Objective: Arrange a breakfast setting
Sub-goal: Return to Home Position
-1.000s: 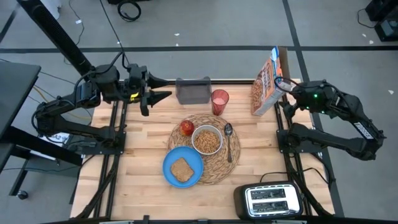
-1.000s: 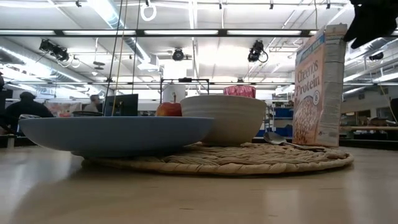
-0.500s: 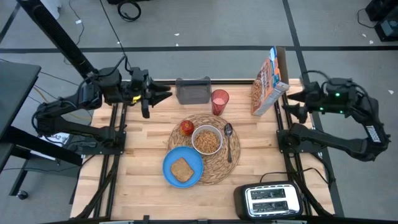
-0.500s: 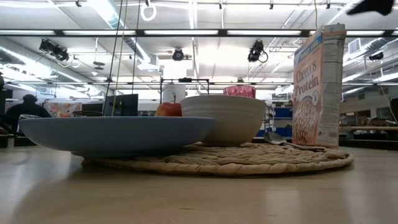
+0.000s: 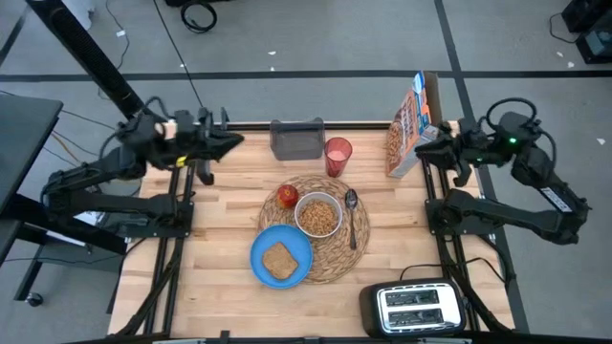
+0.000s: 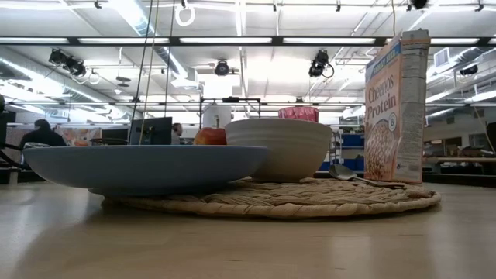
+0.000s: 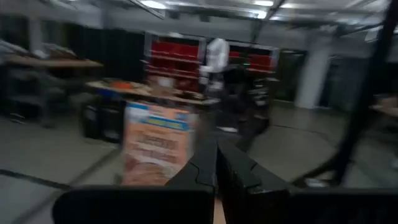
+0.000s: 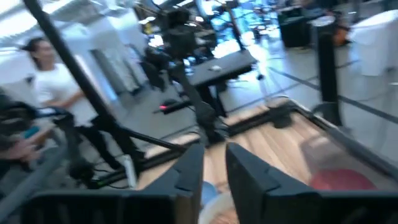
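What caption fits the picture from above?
Breakfast set: cereal in white bowl, red apple, spoon on straw placemat; toast on blue plate; left gripper, right gripper moving at far corners.

Site: robotics lab hall | ceiling strip lights (image 6: 232, 40), hung spotlights (image 6: 319, 63) | grey floor (image 5: 316, 38) with taped lines | shelving with red bins (image 7: 177, 53) | wooden bench (image 5: 220, 248) on metal frame | person (image 8: 50, 81) standing beyond.

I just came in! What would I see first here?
A straw placemat sits mid-table with a white bowl of cereal and a red apple on it, toast on the blue plate overlapping its edge. The Cheerios Protein box stands back right, near the right gripper; the left gripper hovers back left.
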You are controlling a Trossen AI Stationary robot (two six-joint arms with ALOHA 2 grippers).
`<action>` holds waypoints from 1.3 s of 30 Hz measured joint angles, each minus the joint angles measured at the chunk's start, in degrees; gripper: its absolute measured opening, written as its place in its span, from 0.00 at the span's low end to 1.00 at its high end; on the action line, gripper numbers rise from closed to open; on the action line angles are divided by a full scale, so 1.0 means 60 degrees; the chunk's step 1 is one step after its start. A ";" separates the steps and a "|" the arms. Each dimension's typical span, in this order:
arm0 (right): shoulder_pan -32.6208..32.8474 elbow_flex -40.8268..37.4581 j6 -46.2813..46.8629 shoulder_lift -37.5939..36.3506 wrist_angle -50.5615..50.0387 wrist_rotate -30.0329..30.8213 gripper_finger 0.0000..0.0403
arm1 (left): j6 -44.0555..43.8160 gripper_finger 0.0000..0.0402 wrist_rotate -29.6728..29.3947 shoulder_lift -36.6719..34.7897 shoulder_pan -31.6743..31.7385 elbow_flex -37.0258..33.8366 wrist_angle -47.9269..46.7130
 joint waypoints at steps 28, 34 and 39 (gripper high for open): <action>0.5498 -0.1126 -0.1709 0.1479 0.3361 0.4999 0.06 | 0.1296 0.04 -0.0497 -0.3797 -0.0641 -0.4036 -0.0115; 0.5505 -0.3018 -0.2263 0.0599 0.3634 0.4464 0.06 | 0.1486 0.04 -0.0136 -0.4674 -0.1201 -0.5503 0.0618; 0.5509 -0.4400 -0.2394 -0.0858 0.3227 0.4639 0.06 | 0.1747 0.04 -0.0110 -0.6204 -0.1456 -0.6297 0.0669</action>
